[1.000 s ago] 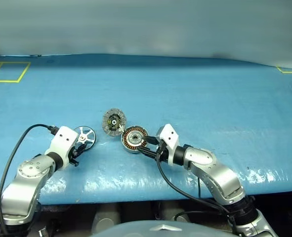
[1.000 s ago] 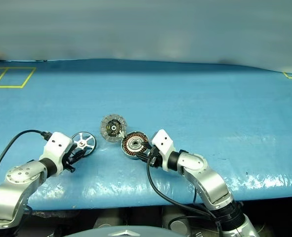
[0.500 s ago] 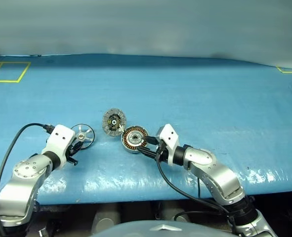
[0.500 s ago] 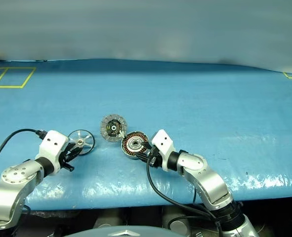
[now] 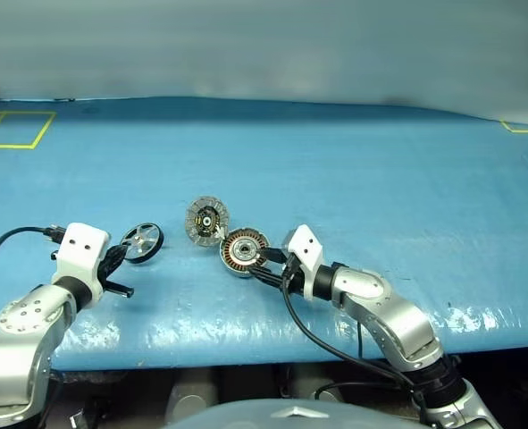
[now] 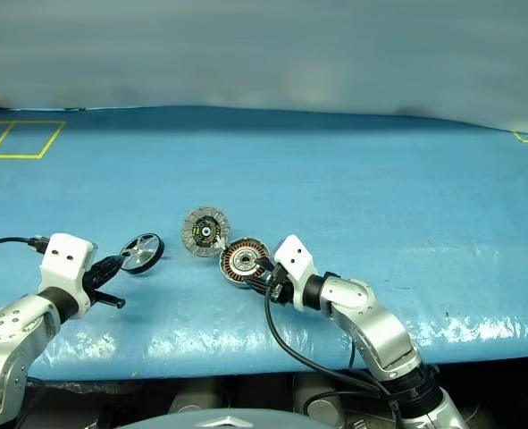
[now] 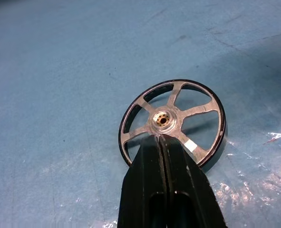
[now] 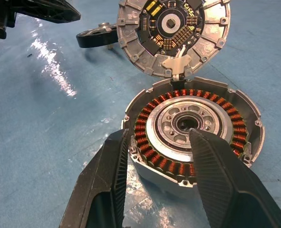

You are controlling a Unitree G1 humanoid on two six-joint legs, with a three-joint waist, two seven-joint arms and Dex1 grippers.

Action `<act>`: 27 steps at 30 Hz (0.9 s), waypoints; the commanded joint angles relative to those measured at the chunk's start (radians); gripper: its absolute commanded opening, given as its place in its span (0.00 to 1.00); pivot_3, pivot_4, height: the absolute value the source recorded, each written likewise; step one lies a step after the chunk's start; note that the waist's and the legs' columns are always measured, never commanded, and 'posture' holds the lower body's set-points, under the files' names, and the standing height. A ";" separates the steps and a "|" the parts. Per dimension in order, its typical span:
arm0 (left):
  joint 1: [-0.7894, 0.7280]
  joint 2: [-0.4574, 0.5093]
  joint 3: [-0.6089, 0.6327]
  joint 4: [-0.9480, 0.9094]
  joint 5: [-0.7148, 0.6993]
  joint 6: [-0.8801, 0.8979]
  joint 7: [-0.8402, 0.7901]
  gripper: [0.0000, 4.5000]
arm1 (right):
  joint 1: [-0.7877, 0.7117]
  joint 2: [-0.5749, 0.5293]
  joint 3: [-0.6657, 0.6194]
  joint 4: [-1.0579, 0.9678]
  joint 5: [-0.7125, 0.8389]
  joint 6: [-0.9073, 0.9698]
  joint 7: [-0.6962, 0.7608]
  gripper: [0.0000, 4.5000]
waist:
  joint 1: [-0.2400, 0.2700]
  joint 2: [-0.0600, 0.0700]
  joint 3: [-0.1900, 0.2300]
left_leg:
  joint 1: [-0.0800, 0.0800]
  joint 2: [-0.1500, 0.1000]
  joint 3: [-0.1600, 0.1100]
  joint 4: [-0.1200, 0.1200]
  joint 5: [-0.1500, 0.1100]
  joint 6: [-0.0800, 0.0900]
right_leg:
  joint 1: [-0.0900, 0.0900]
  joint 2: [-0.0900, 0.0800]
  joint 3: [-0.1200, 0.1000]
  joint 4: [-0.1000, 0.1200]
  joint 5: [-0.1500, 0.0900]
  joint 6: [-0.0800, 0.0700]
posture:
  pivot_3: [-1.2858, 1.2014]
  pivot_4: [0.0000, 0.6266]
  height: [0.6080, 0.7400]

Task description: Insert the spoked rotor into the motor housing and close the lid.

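Rotor sat left of centre in my head view, loose on the table by my shut left gripper. Right gripper straddled the housing, lid open.

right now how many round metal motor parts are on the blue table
3: the spoked rotor by the left gripper, the motor housing between the right gripper's fingers, and the open lid hinged to it.
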 commanded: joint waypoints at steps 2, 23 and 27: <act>-0.017 -0.011 0.048 -0.062 -0.046 0.020 0.007 0.08 | -0.011 0.004 -0.008 -0.027 -0.001 -0.009 0.005 0.47 | 0.001 0.000 0.000 | 0.000 0.000 0.000 0.000 0.000 0.000 | 0.000 0.000 0.000 0.000 0.000 0.000 | 0.52 0.24 1.00; -0.096 -0.090 0.065 0.119 -0.163 0.016 0.018 0.57 | -0.008 0.004 -0.014 -0.033 -0.012 0.000 0.000 0.47 | 0.000 -0.001 0.000 | 0.000 -0.001 0.000 0.000 0.000 0.000 | 0.000 0.001 0.000 0.000 0.000 0.000 | 0.52 0.24 1.00; -0.096 -0.093 0.066 0.137 -0.176 0.011 0.021 0.57 | -0.008 0.006 -0.012 -0.034 -0.013 0.003 -0.001 0.47 | 0.000 -0.001 0.000 | 0.000 -0.001 0.000 0.000 0.000 0.000 | 0.000 0.001 0.000 0.000 0.000 0.000 | 0.52 0.24 1.00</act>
